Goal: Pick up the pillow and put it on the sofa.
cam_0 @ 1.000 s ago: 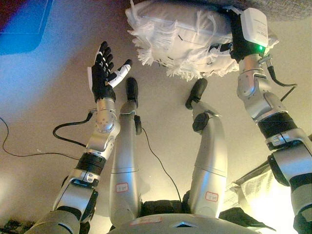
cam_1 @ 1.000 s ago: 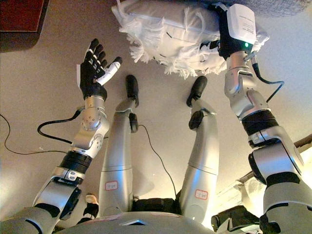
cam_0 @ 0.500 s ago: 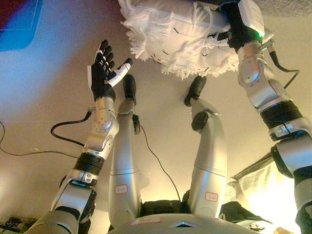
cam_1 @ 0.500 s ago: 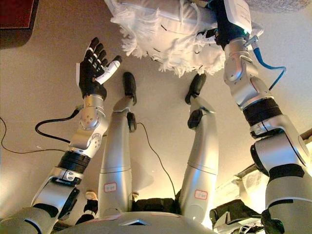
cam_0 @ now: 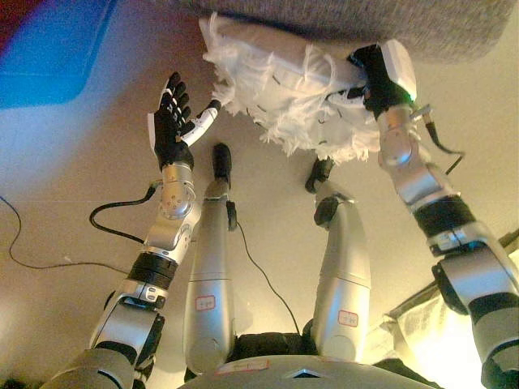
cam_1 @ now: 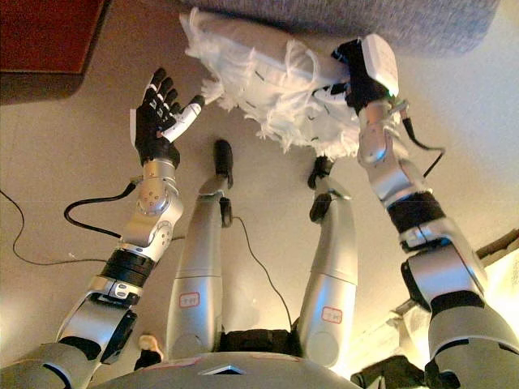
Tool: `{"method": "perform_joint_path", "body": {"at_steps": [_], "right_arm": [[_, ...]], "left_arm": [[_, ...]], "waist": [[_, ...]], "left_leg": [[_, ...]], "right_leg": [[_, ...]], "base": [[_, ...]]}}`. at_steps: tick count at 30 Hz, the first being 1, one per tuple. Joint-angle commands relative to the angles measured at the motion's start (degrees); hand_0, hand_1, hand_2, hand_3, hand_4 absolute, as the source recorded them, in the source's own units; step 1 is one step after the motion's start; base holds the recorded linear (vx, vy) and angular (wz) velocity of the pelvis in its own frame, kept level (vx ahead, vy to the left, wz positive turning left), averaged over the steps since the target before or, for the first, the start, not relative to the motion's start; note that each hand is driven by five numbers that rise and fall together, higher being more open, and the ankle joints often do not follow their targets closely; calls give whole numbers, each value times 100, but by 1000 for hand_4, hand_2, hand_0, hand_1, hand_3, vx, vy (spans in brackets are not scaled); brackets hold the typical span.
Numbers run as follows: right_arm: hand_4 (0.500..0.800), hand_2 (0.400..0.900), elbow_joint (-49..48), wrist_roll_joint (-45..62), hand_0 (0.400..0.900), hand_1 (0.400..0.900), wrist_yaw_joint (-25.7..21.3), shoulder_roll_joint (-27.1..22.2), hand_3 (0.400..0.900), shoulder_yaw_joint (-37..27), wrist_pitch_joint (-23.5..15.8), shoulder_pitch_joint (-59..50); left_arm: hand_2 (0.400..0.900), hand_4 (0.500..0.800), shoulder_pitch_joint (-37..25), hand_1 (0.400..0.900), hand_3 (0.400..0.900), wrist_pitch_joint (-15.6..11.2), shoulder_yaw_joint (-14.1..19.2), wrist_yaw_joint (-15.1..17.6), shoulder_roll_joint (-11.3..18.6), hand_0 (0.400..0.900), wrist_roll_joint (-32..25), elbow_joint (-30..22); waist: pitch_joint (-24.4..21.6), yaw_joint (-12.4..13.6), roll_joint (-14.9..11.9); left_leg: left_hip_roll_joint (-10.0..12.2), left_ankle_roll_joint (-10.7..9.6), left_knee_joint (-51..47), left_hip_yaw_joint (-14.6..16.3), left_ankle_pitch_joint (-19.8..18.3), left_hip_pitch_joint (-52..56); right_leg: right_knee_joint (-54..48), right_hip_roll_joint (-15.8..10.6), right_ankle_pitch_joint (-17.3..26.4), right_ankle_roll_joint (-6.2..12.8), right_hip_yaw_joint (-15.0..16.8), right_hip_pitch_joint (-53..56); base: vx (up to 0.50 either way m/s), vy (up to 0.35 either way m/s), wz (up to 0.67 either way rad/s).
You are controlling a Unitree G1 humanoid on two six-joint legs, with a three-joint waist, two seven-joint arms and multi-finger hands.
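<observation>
A white pillow [cam_0: 280, 85] with shaggy fringes hangs above the floor, just under the front edge of the grey sofa [cam_0: 349, 23] at the top of the view. My right hand [cam_0: 366, 77] grips the pillow's right end, dark fingers curled into the fabric. My left hand [cam_0: 172, 123] is raised at the pillow's left side, open with fingers spread, palm turned toward it. Its black-tipped white thumb reaches the left fringe. In the right eye view the pillow [cam_1: 259, 69] lies between the left hand [cam_1: 158, 117] and the right hand [cam_1: 350, 69].
Beige floor spreads below the pillow. A dark red-brown piece of furniture [cam_1: 40, 40] fills the top left corner. A pale cloth-covered object [cam_0: 442, 324] sits at the lower right beside my right arm.
The view has shifted, so more of the sofa shows. My right hand has carried the pillow leftward; its fringe now meets the left thumb. The left hand has stayed open.
</observation>
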Motion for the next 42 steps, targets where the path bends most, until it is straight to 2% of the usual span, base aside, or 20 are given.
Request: {"method": "perform_joint_path", "body": {"at_steps": [1,3,8,11,13,18,24,32,38,42], "right_arm": [[500,400,-1472,-388,400,400,-877,-147,400,-828,-780,-242],[500,400,-1763,-552,400,400,-904,-142,400,-951,-860,109],[500,400,-2531,-1052,400,400,-1074,-137,400,-1235,-1144,1006],[500,400,-2640,-1328,400,400,-1103,-268,400,-1342,-1246,1529],[500,400,-2877,-1272,400,400,-989,-263,400,-1518,-1310,1867],[500,400,-3513,-1195,400,400,-740,-189,400,-2065,-1542,2664],[500,400,-4100,-954,400,400,-556,-49,400,-2676,-1688,3102],[500,400,-4167,-401,400,400,-273,35,400,-2711,-1814,3118],[500,400,-4012,-254,400,400,-243,-95,400,-2724,-1847,2899],[500,400,-3504,-107,400,400,-310,-360,400,-2525,-1776,2396]], "left_arm": [[900,800,210,900,900,-429,261,168,-50,900,401,56],[900,800,387,900,900,-466,275,171,-15,900,471,93],[900,800,846,900,900,-500,369,40,-142,900,474,755],[900,800,1077,900,900,-523,344,-122,-208,900,530,985],[900,800,1346,900,900,-488,408,-262,-161,900,580,868],[900,800,1924,900,900,-412,687,-596,-137,900,802,880],[900,800,2292,900,900,-306,932,-832,-288,900,918,971],[900,800,2687,900,900,-255,936,-1066,-275,900,994,794],[900,800,2804,900,900,-225,947,-1191,-275,900,959,762],[900,800,2857,900,900,-204,923,-1229,-214,900,904,696]], "waist": [[-350,-130,-136],[-349,-138,-179],[-570,-204,-375],[-827,-260,-440],[-1071,-252,-428],[-1803,-277,-494],[-2550,-327,-569],[-2751,-190,-659],[-2735,-89,-687],[-2635,15,-690]], "left_leg": [[-1,37,-499,-295,-211,859],[26,32,-623,-300,-201,1250],[223,2,-1139,-261,-192,2577],[286,-15,-1720,-235,-37,3377],[368,-24,-2244,-198,96,3914],[456,-27,-3244,179,343,5035],[520,-51,-3793,609,347,5932],[535,22,-3757,720,241,6196],[580,-22,-3786,657,293,6171],[615,-66,-3788,582,357,6103]], "right_leg": [[-116,64,16,577,112,724],[-296,114,30,569,70,1136],[-1148,249,213,597,-13,2595],[-1940,263,515,673,-49,3575],[-2561,319,723,751,-122,4166],[-3536,352,1190,957,-87,5064],[-3848,341,1151,1061,-110,5686],[-3855,372,1102,1019,16,5881],[-3876,387,1064,988,-98,5955],[-3881,397,1045,959,-178,5969]], "base": [[76,-4,-11],[75,-3,-13],[117,-12,-10],[141,25,1],[175,47,-9],[127,90,-29],[73,80,-20],[36,18,-10],[28,-15,12],[11,-30,13]]}}
